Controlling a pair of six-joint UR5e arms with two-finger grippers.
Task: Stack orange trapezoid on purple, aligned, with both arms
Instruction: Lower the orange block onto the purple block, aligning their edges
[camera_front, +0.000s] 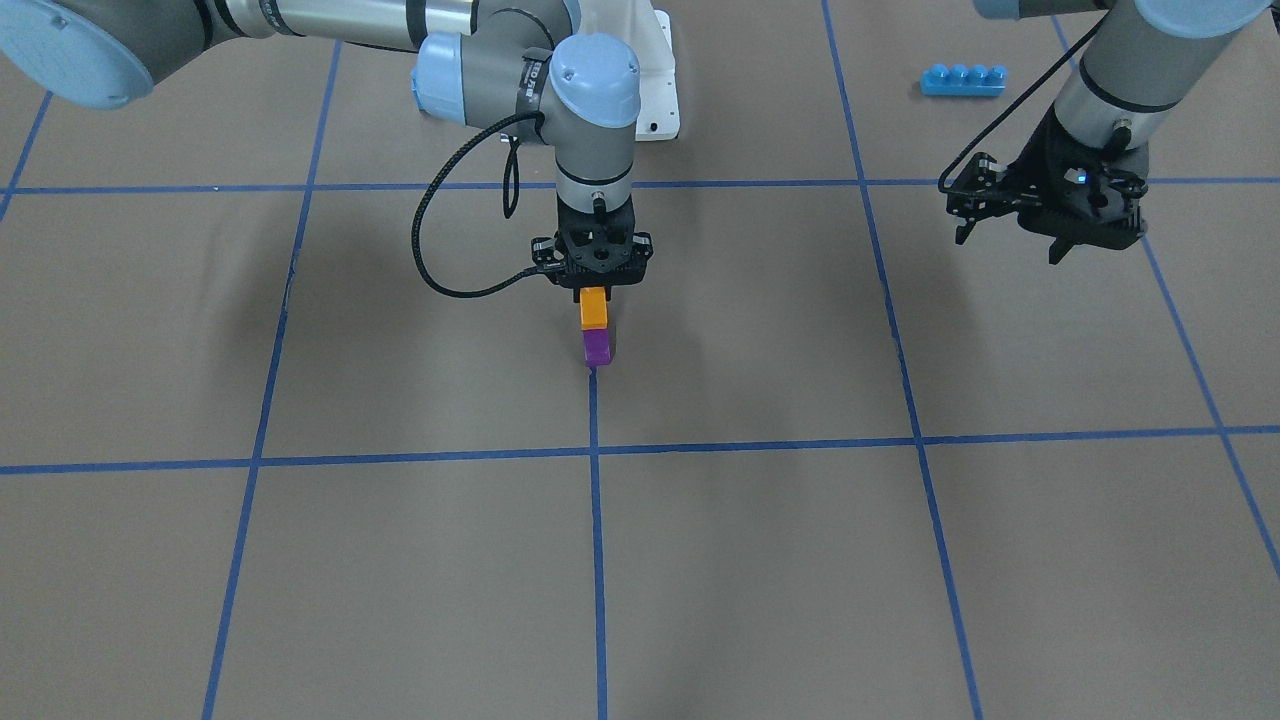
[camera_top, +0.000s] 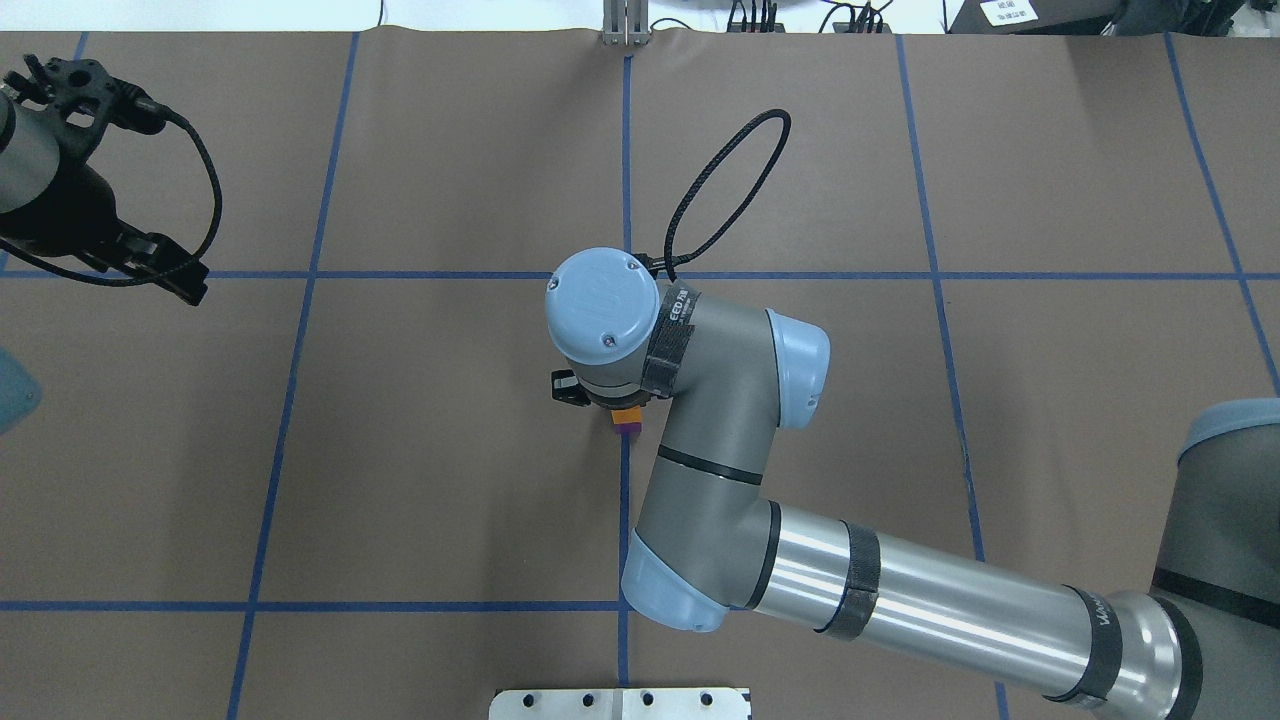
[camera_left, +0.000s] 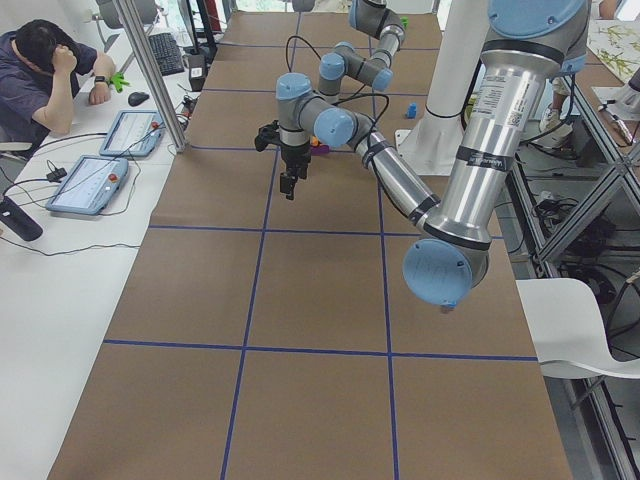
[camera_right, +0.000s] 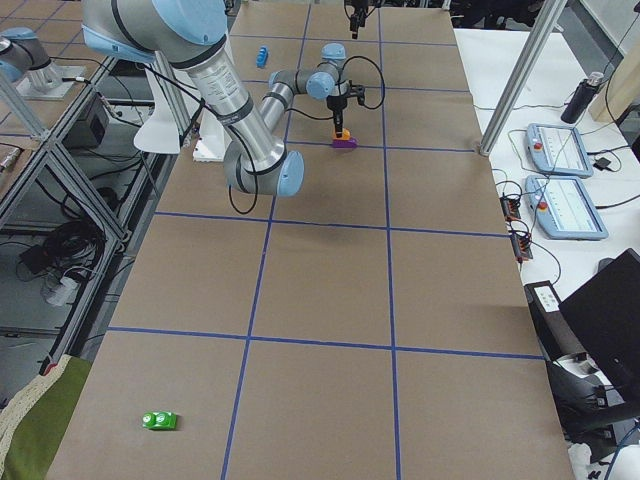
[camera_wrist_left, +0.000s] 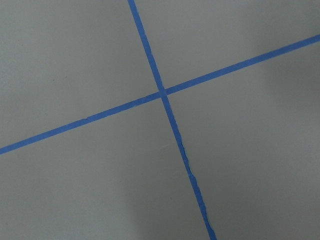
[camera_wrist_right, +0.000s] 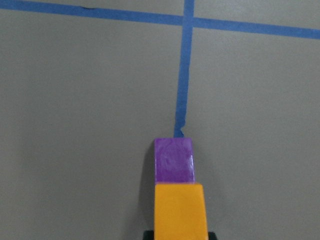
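Note:
The orange trapezoid (camera_front: 593, 312) sits on top of the purple block (camera_front: 597, 347), which rests on the brown table at a blue tape line. In the right wrist view the orange block (camera_wrist_right: 180, 210) lines up with the purple one (camera_wrist_right: 173, 161). My right gripper (camera_front: 594, 295) points straight down and is shut on the orange trapezoid's upper part. In the overhead view the wrist hides most of the stack; only an orange edge (camera_top: 628, 414) and a bit of purple show. My left gripper (camera_front: 1010, 245) hangs open and empty, well off to the side and above the table. The left wrist view shows only tape lines.
A long blue four-stud brick (camera_front: 962, 79) lies behind the left gripper, near the robot's white base plate (camera_front: 655, 90). A green block (camera_right: 158, 420) lies far off, at the table's right end. An operator (camera_left: 40, 70) sits at a side desk.

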